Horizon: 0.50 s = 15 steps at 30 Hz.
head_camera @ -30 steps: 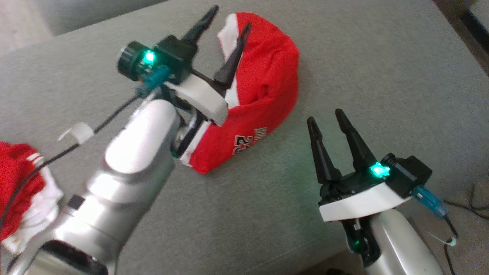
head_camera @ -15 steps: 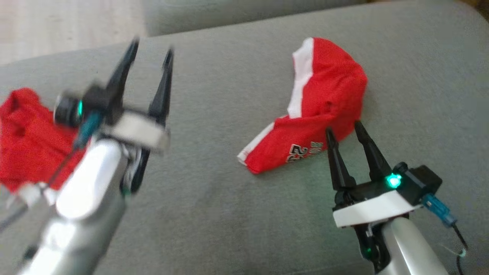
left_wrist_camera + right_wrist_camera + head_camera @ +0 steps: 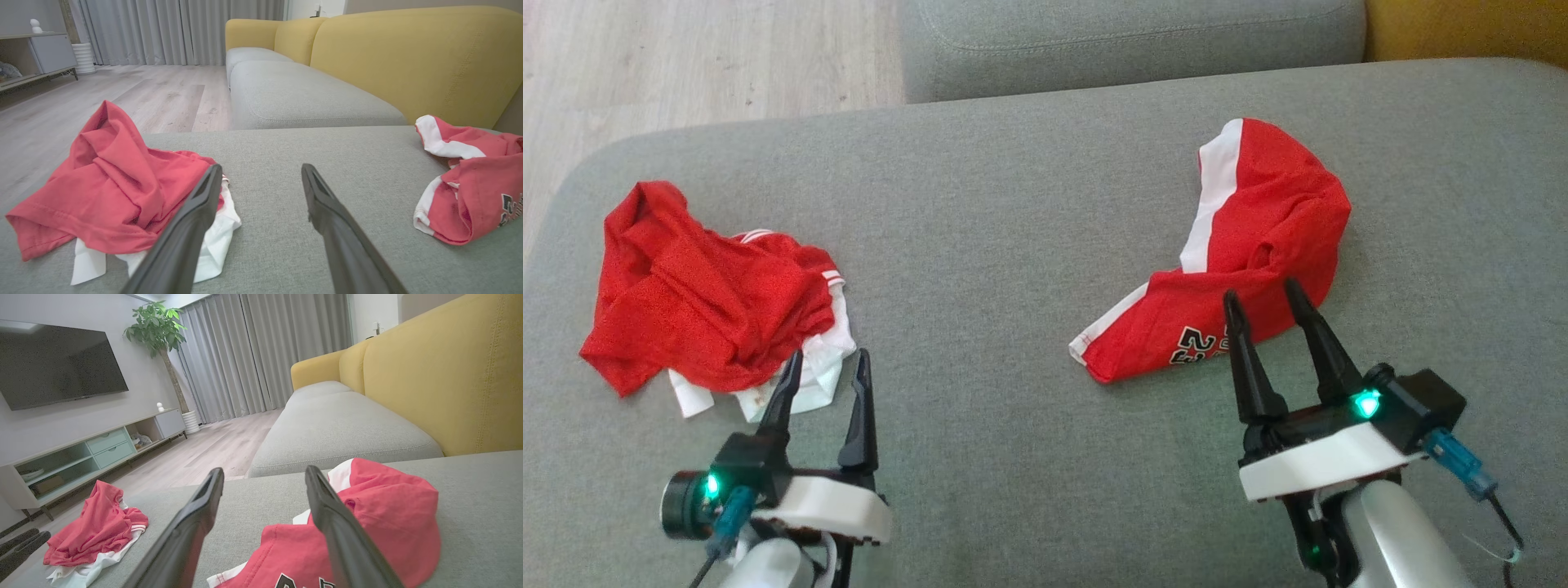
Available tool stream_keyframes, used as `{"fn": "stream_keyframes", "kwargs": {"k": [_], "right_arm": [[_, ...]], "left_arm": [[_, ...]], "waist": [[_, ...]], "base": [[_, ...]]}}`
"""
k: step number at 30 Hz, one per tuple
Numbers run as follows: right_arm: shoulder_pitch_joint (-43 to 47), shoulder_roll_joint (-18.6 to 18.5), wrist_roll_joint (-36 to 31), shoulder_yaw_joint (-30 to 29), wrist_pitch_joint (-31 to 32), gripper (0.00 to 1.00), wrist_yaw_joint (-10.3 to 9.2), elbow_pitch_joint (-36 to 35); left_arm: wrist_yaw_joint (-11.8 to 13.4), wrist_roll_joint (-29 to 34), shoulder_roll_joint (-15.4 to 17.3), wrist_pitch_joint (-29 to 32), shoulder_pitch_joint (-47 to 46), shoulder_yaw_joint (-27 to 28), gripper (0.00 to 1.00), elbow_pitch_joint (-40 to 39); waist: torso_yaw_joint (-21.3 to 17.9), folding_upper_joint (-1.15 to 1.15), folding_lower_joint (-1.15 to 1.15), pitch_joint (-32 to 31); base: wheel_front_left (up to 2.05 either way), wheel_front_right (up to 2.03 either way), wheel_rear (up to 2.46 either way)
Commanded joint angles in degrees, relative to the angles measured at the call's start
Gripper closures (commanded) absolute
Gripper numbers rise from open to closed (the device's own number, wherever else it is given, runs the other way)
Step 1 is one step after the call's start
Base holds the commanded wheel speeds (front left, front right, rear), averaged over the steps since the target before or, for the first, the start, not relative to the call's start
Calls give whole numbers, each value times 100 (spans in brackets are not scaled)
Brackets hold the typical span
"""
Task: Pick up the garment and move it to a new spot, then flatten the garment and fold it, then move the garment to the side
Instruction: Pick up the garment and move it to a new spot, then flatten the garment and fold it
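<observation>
A crumpled red and white garment [image 3: 703, 302] lies at the left of the grey seat cushion [image 3: 1013, 245]; the left wrist view shows this heap [image 3: 122, 192] just left of my fingers. My left gripper [image 3: 827, 363] stands open and holds nothing, its tips just near of that heap's white edge. A folded red garment [image 3: 1258, 220] with a white stripe and lettering lies at the right. My right gripper [image 3: 1262, 292] is open and holds nothing, with its tips over the fold's near edge [image 3: 380, 510].
A second grey cushion [image 3: 1127, 41] lies beyond the seat. The yellow backrest [image 3: 408, 61] rises at the right. Wooden floor [image 3: 686, 57] borders the seat's far left edge, and a low TV cabinet [image 3: 81, 453] stands across the room.
The head camera has swung left. My left gripper has drawn back from the folded garment to the crumpled heap at the left. The right gripper has stayed by the folded one, open.
</observation>
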Motion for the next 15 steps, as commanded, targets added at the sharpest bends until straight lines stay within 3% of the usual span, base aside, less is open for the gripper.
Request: {"fn": "stream_keyframes", "kwargs": {"k": [1, 15], "right_arm": [[-23, -10, -57, 102, -61, 0, 43, -162], [-91, -10, -301, -91, -61, 0, 43, -173]], "left_arm": [[36, 33, 64, -84, -273, 267, 0, -208], [6, 265, -157, -117, -303, 334, 0, -426]], "waist": [[-1, 0, 1, 1], [-25, 0, 1, 126]], "base": [[0, 0, 0], [0, 0, 0]]}}
